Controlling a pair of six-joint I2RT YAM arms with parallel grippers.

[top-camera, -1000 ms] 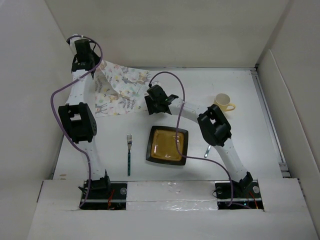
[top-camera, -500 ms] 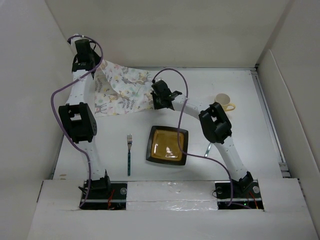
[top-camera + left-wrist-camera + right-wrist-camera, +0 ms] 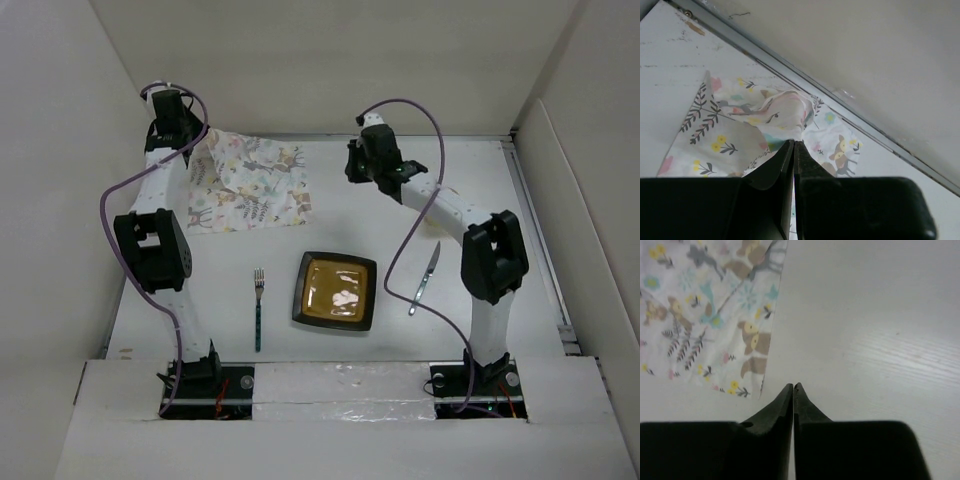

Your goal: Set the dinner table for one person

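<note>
Dinner table point(image 3: 340, 225), knife point(image 3: 424, 275) overhead only, placemat point(image 3: 250, 180) pinched

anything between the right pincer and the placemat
Nothing visible does. The right pincer is shut and empty, and only bare dinner table lies between it and the placemat. The left pincer pinches its far-left corner.

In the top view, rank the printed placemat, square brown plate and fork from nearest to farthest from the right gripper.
From the right gripper:
1. Animal-printed white cloth placemat, to its left, at the far side.
2. Square brown black-rimmed plate, toward the arm bases.
3. Green-handled metal fork, left of the plate, farthest.
</note>
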